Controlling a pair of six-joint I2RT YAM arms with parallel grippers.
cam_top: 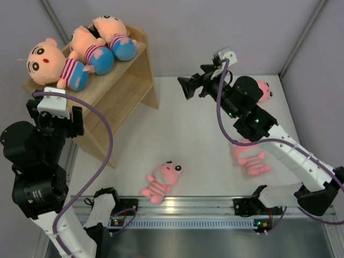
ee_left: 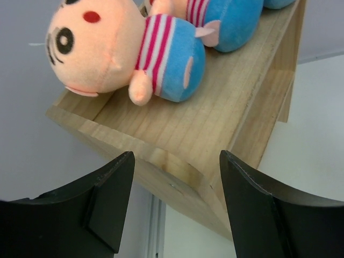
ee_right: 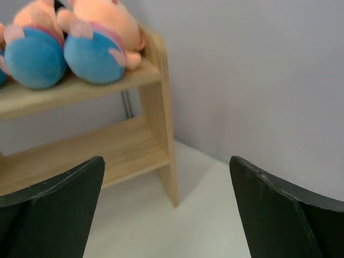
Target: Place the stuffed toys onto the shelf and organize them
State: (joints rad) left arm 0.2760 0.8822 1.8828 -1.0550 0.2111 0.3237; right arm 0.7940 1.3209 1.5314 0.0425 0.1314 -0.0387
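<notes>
Top external view: three boy dolls (cam_top: 48,62) are set atop the shelf (cam_top: 129,80), three pink animals (cam_top: 164,180) on the counter (cam_top: 193,140); the left hand (ee_left: 177,161) and right hand (ee_right: 166,161) are open, empty. An animal must be fetched next.

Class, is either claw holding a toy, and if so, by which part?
Neither. The left claw and right claw are both open, with nothing between them.

The whole table (cam_top: 177,134) is taken in from above, behind the arm bases (cam_top: 113,207). The shelf (ee_left: 215,123) top is viewed close-up from the left wrist; the same tier is seen from the right wrist, farther off, roughly level.
</notes>
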